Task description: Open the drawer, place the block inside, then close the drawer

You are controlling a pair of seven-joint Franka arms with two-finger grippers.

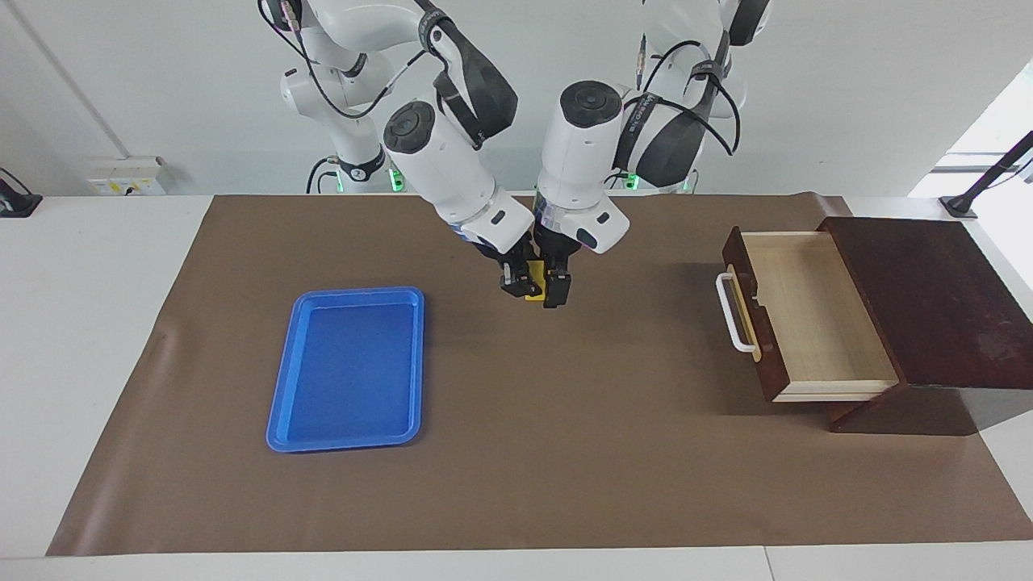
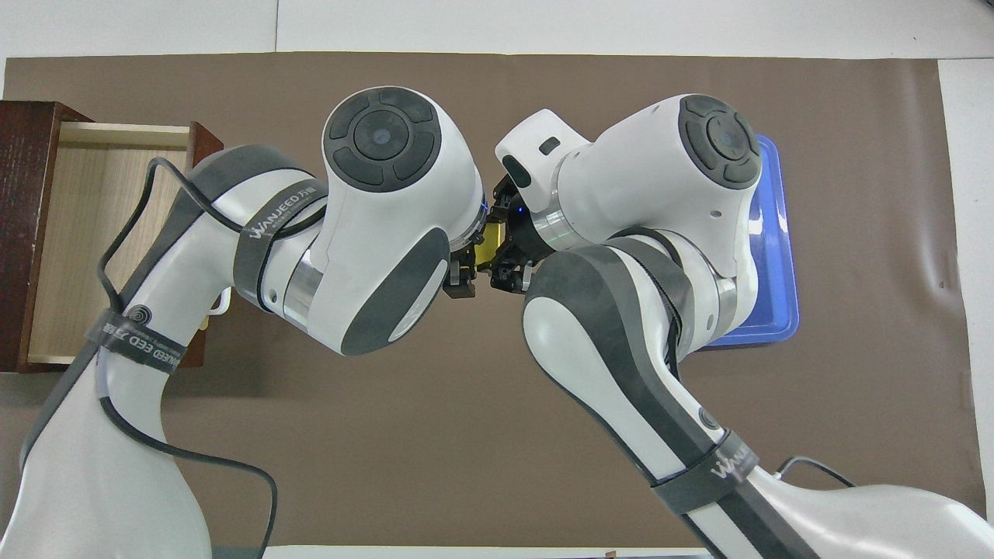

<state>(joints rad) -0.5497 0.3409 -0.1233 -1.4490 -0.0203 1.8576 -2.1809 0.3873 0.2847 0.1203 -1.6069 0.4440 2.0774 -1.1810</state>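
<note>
The small yellow block (image 1: 534, 276) (image 2: 488, 235) hangs over the middle of the brown mat, and my right gripper (image 1: 520, 284) (image 2: 509, 276) is shut on it. My left gripper (image 1: 555, 292) (image 2: 460, 281) is right beside it, open, its fingers close against the block on the drawer's side. The drawer (image 1: 811, 319) (image 2: 101, 233) of the dark brown box (image 1: 928, 298) stands pulled out at the left arm's end of the table. Its pale wood inside is bare, and its white bar handle (image 1: 733, 313) faces the grippers.
A flat blue tray (image 1: 351, 367) (image 2: 780, 256) lies on the mat (image 1: 565, 452) toward the right arm's end, with nothing in it. Both arms lean in over the mat's middle, and in the overhead view they hide most of it.
</note>
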